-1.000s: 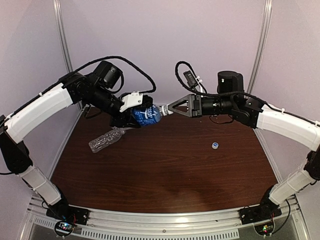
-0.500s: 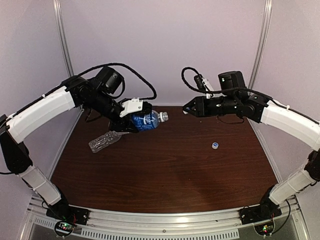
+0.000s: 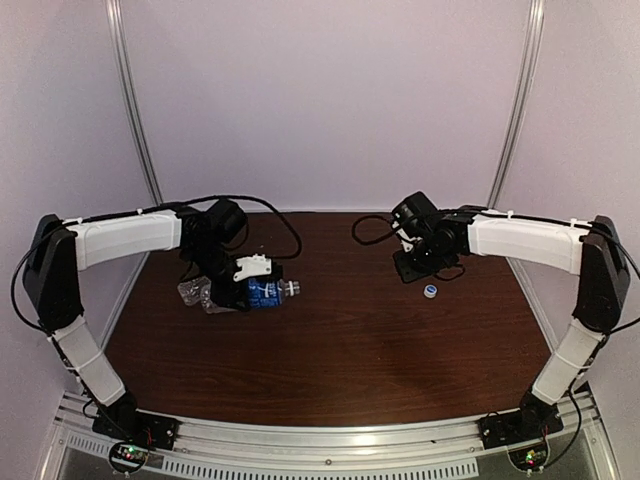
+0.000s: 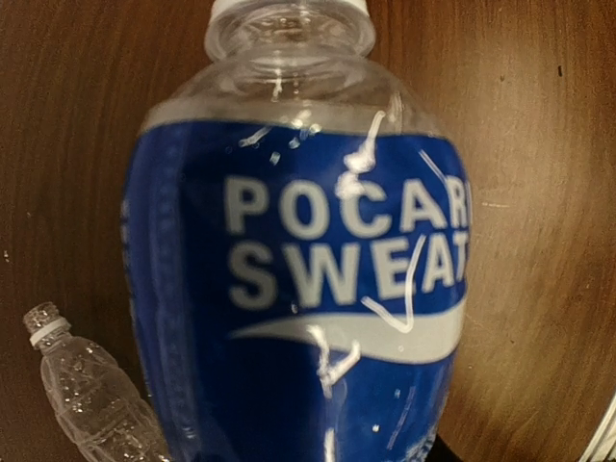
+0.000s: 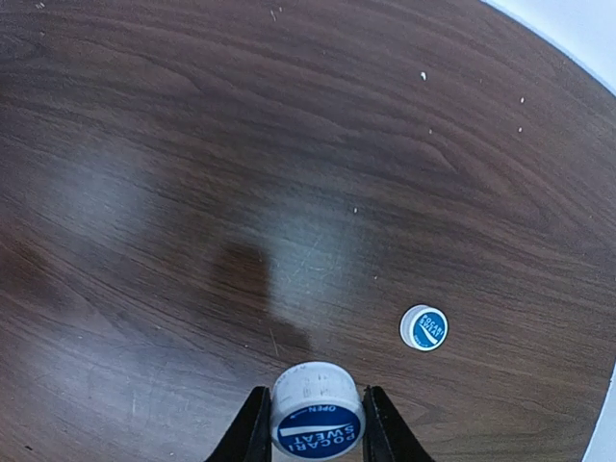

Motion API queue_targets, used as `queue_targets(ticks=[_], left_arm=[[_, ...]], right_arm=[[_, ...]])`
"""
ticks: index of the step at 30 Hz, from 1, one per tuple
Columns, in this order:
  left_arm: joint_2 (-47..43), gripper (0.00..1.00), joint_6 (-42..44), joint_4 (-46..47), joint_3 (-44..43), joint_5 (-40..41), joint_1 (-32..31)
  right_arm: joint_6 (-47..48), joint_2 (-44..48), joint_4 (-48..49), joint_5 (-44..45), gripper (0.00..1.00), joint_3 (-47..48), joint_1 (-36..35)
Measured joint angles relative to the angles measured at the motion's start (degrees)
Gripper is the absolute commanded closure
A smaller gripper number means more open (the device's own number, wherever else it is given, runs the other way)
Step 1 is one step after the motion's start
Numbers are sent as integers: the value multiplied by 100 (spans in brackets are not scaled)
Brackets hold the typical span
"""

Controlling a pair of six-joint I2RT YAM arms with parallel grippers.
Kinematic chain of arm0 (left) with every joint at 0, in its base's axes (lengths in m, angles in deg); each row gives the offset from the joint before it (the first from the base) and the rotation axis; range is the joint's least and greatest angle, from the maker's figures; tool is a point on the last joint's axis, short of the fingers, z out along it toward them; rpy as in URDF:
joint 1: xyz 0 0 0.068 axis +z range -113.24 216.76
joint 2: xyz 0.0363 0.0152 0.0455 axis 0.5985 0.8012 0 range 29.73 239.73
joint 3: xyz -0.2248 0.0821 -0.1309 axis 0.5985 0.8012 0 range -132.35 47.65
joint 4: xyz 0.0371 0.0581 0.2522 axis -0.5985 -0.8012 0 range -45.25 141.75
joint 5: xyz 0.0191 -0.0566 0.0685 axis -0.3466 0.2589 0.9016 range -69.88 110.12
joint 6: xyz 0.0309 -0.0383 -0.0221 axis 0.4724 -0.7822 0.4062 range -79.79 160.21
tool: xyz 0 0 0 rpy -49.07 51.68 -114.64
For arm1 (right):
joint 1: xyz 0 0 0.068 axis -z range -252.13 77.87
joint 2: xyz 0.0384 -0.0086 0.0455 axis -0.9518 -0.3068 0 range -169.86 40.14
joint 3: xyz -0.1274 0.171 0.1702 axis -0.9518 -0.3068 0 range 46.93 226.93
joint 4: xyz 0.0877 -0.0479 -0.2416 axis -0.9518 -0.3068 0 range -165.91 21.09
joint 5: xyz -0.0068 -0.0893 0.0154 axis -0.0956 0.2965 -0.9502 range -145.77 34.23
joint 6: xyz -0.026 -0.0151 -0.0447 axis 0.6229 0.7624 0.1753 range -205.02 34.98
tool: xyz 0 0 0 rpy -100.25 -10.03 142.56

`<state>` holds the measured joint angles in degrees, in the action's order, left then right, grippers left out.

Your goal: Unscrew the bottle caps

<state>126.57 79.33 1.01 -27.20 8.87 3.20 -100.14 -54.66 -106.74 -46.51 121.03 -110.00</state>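
My left gripper (image 3: 258, 290) is shut on the blue-labelled bottle (image 3: 268, 293), held low over the table with its neck pointing right. In the left wrist view the bottle (image 4: 298, 289) fills the frame; its neck (image 4: 289, 24) shows a white ring and no cap. The unlabelled bottle (image 3: 195, 292) lies just left of it, also uncapped (image 4: 87, 390). My right gripper (image 3: 413, 267) points down near the table, shut (image 5: 316, 397) on a white cap with a blue top (image 5: 316, 423). The other cap (image 5: 423, 327) lies on the table to its right (image 3: 430, 292).
The dark wooden table (image 3: 330, 350) has pale walls close behind and at both sides. A metal rail (image 3: 320, 440) runs along the near edge. Black cables hang from both arms.
Both arms have dropped low to the table. The left brought the blue bottle down beside the unlabelled one. The right carried the cap away from the bottle to near the loose cap.
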Motion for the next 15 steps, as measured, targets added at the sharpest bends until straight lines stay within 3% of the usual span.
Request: queue_targets(ticks=[15], left_arm=[[632, 33, 153, 605, 708, -50, 275]], right_arm=[[186, -1200, -9, 114, 98, -17, 68]])
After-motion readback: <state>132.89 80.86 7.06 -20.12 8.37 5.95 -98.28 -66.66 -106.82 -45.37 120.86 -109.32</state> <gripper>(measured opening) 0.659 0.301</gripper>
